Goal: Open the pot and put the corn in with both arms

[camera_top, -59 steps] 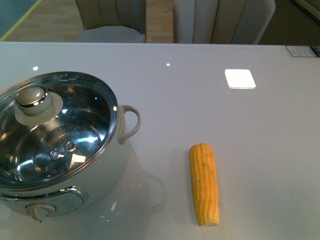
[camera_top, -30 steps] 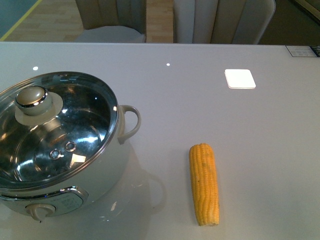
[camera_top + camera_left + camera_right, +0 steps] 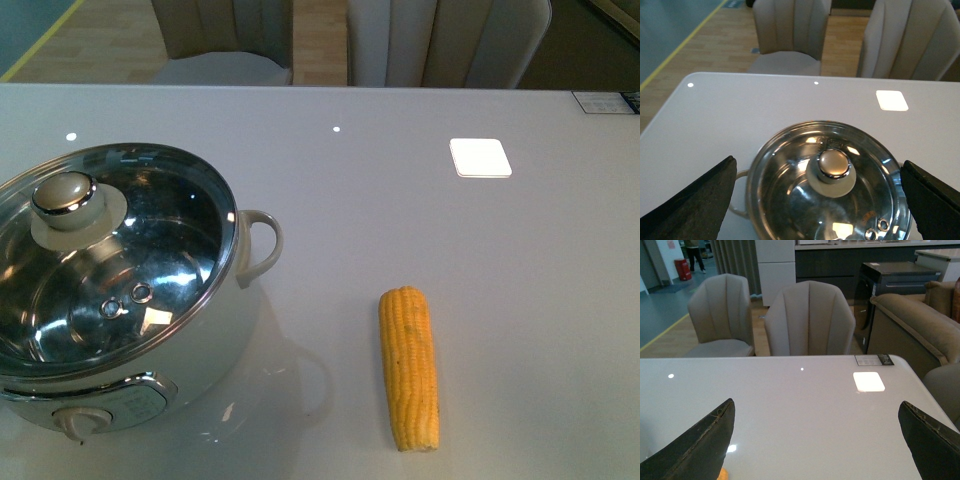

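Observation:
The white pot (image 3: 215,345) stands at the table's front left with its glass lid (image 3: 150,270) on and the cream knob (image 3: 64,195) on top. The yellow corn (image 3: 408,365) lies on the table to its right, lengthwise. Neither arm shows in the front view. In the left wrist view my left gripper (image 3: 822,200) is open, its fingers (image 3: 695,202) wide on either side above the lid (image 3: 790,195) and its knob (image 3: 833,164). In the right wrist view my right gripper (image 3: 817,440) is open over bare table, and a sliver of the corn (image 3: 722,474) shows by one finger.
A loop handle (image 3: 262,245) sticks out of the pot toward the corn. Beige chairs (image 3: 440,40) stand behind the table's far edge. A bright square light reflection (image 3: 480,157) lies on the table at the far right. A sofa (image 3: 920,325) shows in the right wrist view.

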